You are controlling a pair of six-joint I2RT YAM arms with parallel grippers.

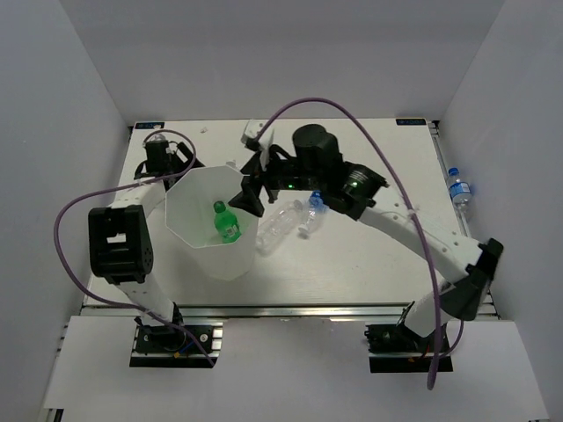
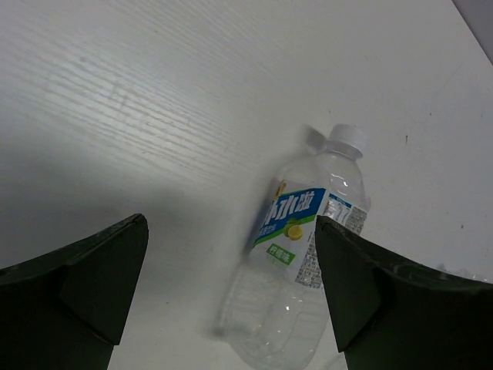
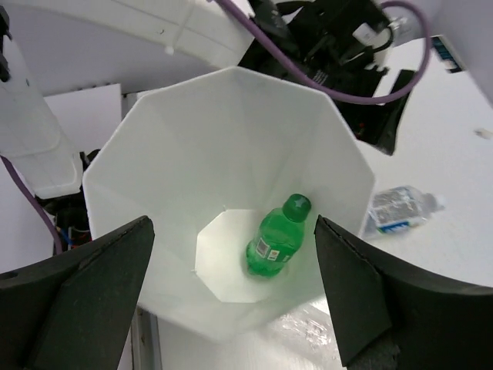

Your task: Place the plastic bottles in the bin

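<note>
The white bin point(image 1: 189, 207) stands left of centre and holds the green bottle point(image 1: 226, 221), also seen on the bin floor in the right wrist view point(image 3: 277, 237). My right gripper point(image 1: 249, 189) is open and empty above the bin's right rim point(image 3: 231, 77). My left gripper point(image 2: 231, 293) is open above a clear bottle with a blue label and white cap point(image 2: 300, 254) that lies on the table, nearer the right finger point(image 2: 362, 285). This bottle also shows beside the bin point(image 3: 397, 210). One more clear bottle lies right of the bin.
Another blue-labelled bottle point(image 1: 458, 189) lies at the table's far right edge. The purple cables point(image 1: 352, 114) loop over the table. White walls close in the back and sides. The left arm's elbow point(image 1: 119, 242) sits close to the bin's left side.
</note>
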